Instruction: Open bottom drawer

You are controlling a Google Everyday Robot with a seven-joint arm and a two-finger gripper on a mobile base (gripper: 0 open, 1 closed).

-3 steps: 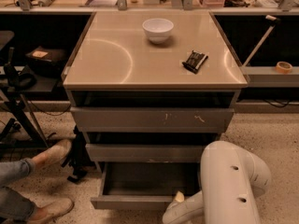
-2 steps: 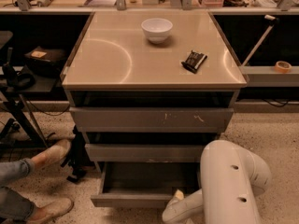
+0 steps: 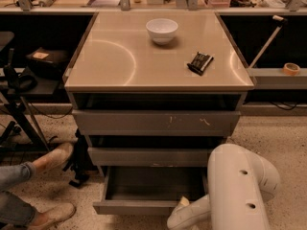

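Note:
The bottom drawer point(image 3: 136, 208) stands pulled well out of the cabinet, its plain grey-brown front low in the camera view and its shallow grey box open and empty. Above it are the mid-sized drawer front point(image 3: 148, 156) and the tall top drawer front point(image 3: 153, 122) with pale scratch marks. My white arm point(image 3: 237, 188) comes in from the lower right. The gripper point(image 3: 181, 210) is at the right end of the bottom drawer's front, mostly hidden behind the arm and the frame's lower edge.
On the cabinet top point(image 3: 120, 61) stand a white bowl point(image 3: 161, 30) and a small black object point(image 3: 200, 62). A person's legs and shoes point(image 3: 48, 159) lie on the floor at the left, beside a black stand point(image 3: 19, 114). A tape roll point(image 3: 290, 68) sits on a shelf at the right.

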